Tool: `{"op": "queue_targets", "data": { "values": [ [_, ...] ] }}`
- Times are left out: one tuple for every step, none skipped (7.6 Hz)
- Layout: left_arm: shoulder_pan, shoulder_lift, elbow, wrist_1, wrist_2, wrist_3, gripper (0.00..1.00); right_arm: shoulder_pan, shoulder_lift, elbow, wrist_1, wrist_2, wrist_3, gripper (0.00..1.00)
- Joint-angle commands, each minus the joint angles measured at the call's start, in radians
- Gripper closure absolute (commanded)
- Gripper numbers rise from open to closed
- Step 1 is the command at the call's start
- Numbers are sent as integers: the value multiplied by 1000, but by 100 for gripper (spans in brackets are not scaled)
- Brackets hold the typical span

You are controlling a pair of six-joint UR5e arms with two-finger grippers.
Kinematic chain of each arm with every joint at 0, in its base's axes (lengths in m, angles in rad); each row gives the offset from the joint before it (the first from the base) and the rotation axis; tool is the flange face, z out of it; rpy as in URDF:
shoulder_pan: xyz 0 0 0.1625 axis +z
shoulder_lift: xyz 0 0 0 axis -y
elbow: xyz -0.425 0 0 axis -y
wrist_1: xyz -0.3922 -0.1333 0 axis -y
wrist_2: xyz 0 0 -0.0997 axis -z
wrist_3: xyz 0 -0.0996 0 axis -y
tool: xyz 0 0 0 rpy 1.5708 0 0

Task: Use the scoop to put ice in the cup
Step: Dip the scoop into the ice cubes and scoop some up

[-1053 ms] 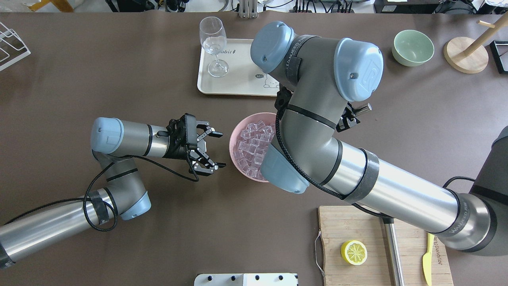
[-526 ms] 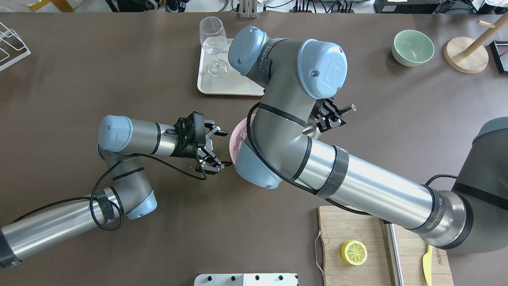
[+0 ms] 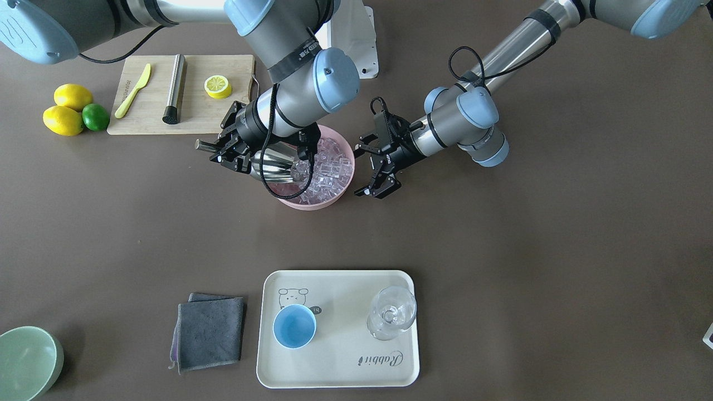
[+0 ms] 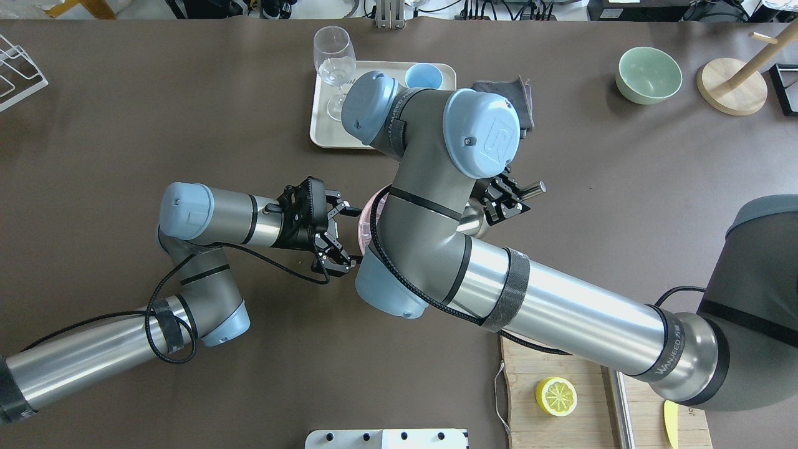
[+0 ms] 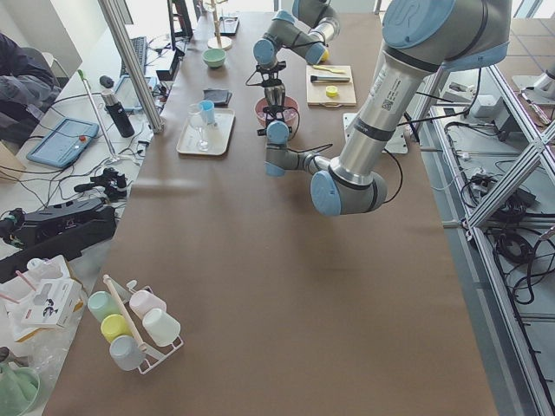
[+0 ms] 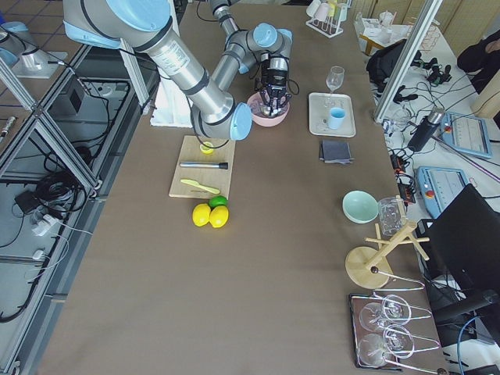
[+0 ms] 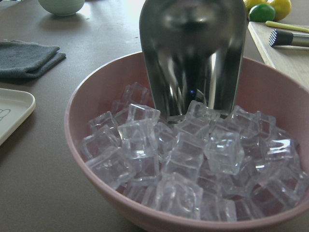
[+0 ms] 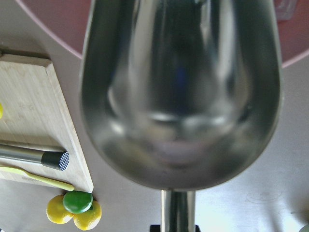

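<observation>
The steel scoop [image 3: 276, 164] tilts down into the pink bowl [image 3: 312, 203], its trough mouth resting on the ice [image 3: 328, 167]. My right gripper [image 3: 223, 150] is shut on the scoop's handle, just outside the bowl's rim. The left wrist view shows the trough [image 7: 193, 53] standing on the cubes [image 7: 193, 159]; the trough looks empty in the right wrist view [image 8: 181, 96]. My left gripper [image 3: 365, 171] is open, its fingers both just outside the bowl's wall on the opposite side. The light-blue cup [image 3: 294, 326] stands empty on the cream tray [image 3: 334, 362].
A clear stemmed glass [image 3: 391, 317] shares the tray with the cup. A grey cloth [image 3: 210, 331] lies beside the tray. A cutting board [image 3: 150, 117] holds a lemon half, a steel rod and a yellow knife. A pale green bowl [image 3: 25, 362] sits at the corner.
My right arm has swung over the bowl and brought the scoop into the ice. My left gripper has moved closer to the bowl. The cup now shows in the overhead view.
</observation>
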Motion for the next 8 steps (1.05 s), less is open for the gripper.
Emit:
{"op": "queue_targets", "data": {
  "values": [
    [3,-2,0,6,0,-10,2,-29,-14,11,16,4,82,100],
    [3,-2,0,6,0,-9,2,-29,-25,14,48,5,85,100],
    [3,-2,0,8,0,-9,2,-29,-33,23,67,4,88,100],
    [4,-2,0,8,2,-9,2,-29,-58,45,88,4,120,100],
    [6,-2,0,14,2,-9,2,-29,-75,51,110,4,146,100],
    [6,-2,0,14,2,-7,2,-29,-85,48,134,2,149,100],
    [7,-2,0,16,2,-7,2,-29,-91,51,150,4,174,100],
    [9,-2,0,20,8,-7,2,-29,-102,51,189,8,186,100]
  ]
}}
